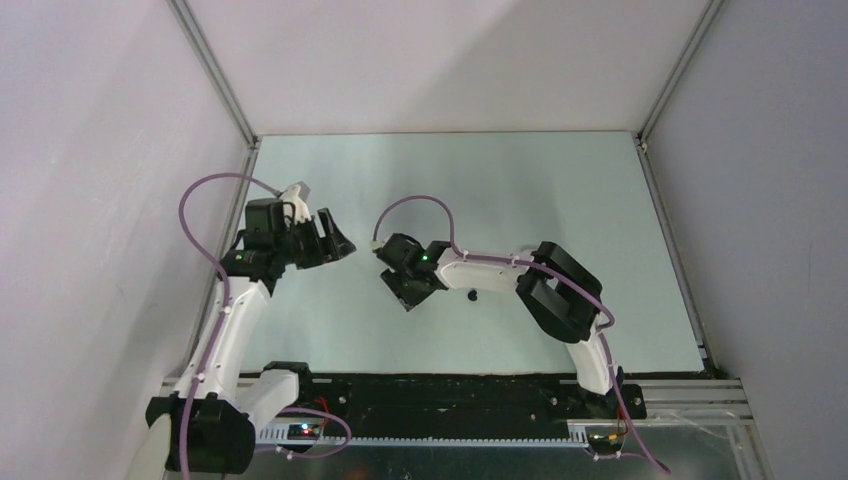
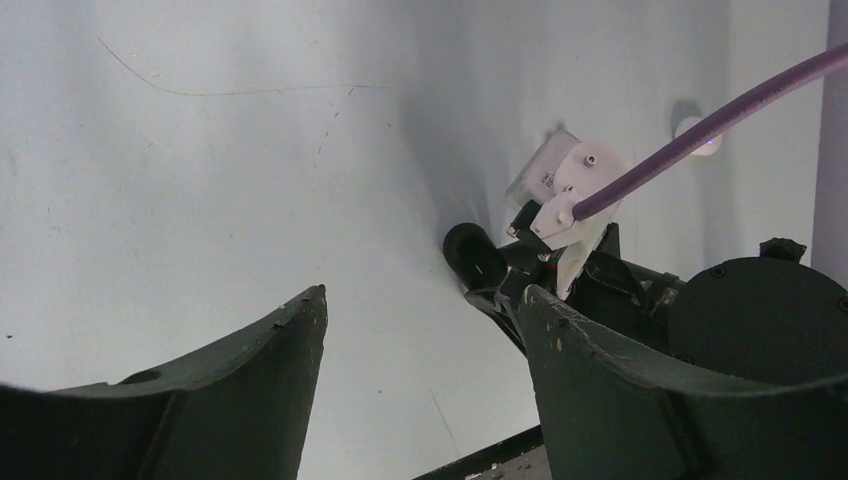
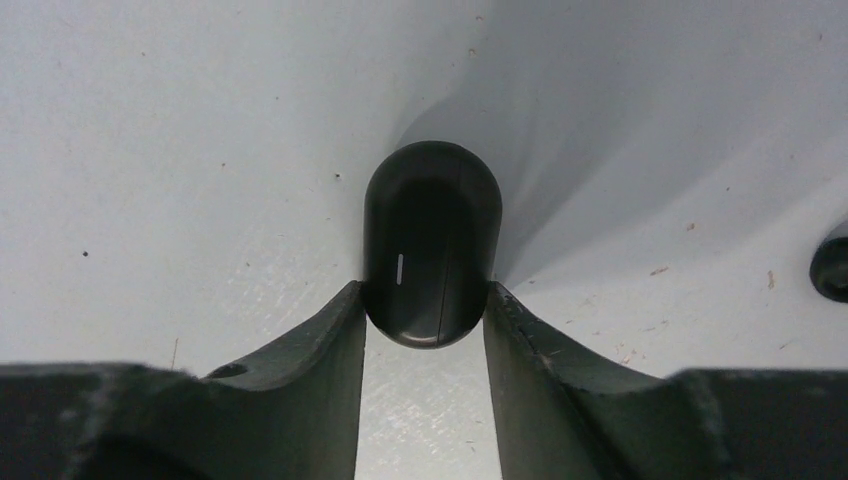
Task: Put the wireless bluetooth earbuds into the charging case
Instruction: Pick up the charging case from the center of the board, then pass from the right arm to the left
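Observation:
The charging case [image 3: 432,240], a glossy black oval with a thin seam, lies on the pale table. My right gripper [image 3: 425,292] is closed on its near end, one fingertip touching each side. In the left wrist view the case [image 2: 473,255] shows as a dark lump under the right gripper's head. A black earbud [image 1: 472,296] lies on the table just right of the right wrist; its dark edge [image 3: 830,268] also shows in the right wrist view. A small white round thing lies further off, partly behind the purple cable. My left gripper [image 2: 422,293] hovers open over bare table, left of the case.
The right arm's white bracket and purple cable [image 2: 690,145] cross close in front of my left gripper. Grey walls [image 1: 120,150] close in the table on the left, back and right. The black base rail [image 1: 450,395] runs along the near edge.

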Controlling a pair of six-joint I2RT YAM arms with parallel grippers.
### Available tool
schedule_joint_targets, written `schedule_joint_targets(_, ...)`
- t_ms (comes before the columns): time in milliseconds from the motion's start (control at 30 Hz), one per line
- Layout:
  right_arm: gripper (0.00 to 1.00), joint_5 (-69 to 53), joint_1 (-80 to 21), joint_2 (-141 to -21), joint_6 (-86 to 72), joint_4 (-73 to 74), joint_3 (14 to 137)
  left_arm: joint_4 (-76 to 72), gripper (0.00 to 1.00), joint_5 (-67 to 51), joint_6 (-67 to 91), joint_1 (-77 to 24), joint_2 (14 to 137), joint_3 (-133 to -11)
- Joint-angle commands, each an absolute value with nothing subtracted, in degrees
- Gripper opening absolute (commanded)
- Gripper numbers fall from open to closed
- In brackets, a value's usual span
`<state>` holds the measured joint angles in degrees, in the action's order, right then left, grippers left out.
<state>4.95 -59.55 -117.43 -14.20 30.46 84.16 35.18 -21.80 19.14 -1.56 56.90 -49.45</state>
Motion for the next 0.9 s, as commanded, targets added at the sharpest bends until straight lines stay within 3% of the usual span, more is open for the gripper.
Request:
schedule_joint_targets(0,0.38,3.6,-59.2,-118.7,-8.5,27.0,84.2,33.6,0.75,-23.2,19.9,-1.1,57.6,-50.2)
schedule_joint_targets(33,0.33,2.9,-59.2,-118.6,-7.4,26.4,83.5,33.6,0.75,-23.2,19.8,-1.1,57.6,-50.1)
schedule_joint_targets(67,0.19,2.8,-59.3,-118.2,-4.8,25.3,83.2,33.5,0.75,-23.2,19.7,-1.1,57.8,-50.1)
schedule_joint_targets(133,0.03,2.9,-59.4,-116.7,-0.4,23.7,82.0,33.4,0.75,-23.4,19.5,-1.1,58.3,-49.8)
schedule_joint_targets(167,0.01,4.3,-59.7,-116.0,1.1,23.0,81.0,33.2,0.75,-23.6,19.5,-1.1,58.5,-49.5)
schedule_joint_targets(333,0.0,12.6,-59.9,-105.8,15.2,12.0,76.5,29.3,0.69,-29.8,18.9,-1.1,59.0,-47.5)
schedule_joint_targets(433,0.0,9.1,-58.1,-98.7,20.4,10.1,76.1,22.6,0.64,-37.5,17.7,-1.1,56.6,-45.9)
schedule_joint_targets(600,0.0,-0.9,-55.2,-89.1,24.9,12.1,75.3,18.1,0.66,-49.2,14.8,-2.4,53.2,-48.3)
schedule_joint_targets(867,0.0,-1.8,-55.9,-78.5,27.9,10.3,73.7,17.8,0.72,-47.6,13.0,-12.5,52.0,-56.3)
